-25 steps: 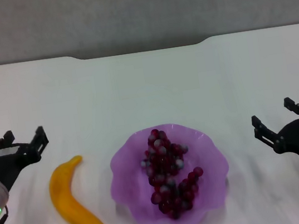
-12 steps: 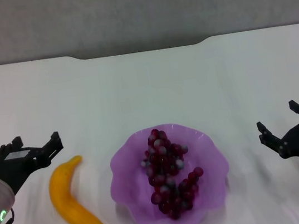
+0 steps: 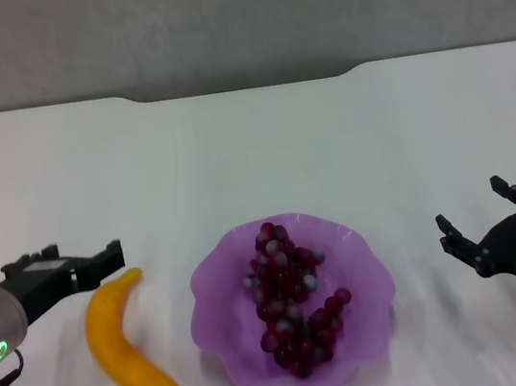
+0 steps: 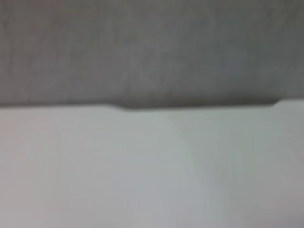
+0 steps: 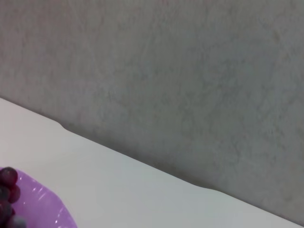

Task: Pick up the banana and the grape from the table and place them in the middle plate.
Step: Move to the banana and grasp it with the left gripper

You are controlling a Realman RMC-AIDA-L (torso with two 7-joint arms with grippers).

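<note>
desk (image 3: 251,145): white, carries everything | plate (image 3: 367,274): centre front, on desk | grapes (image 3: 288,295): lying in plate | banana (image 3: 127,353): on desk just left of plate | right pincer (image 3: 480,218): spread, right of plate, apart from it | left pincer (image 3: 103,258): at banana's upper tip, spread

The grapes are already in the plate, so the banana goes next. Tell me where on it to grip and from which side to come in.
Grip the banana around its thick middle, probably from above, fingers spanning its width. It lies flat on the table, curved, stem end toward the left gripper, dark tip nearest the robot. Both ends taper, so the middle looks steadier. The middle plate sits just beside it.
</note>
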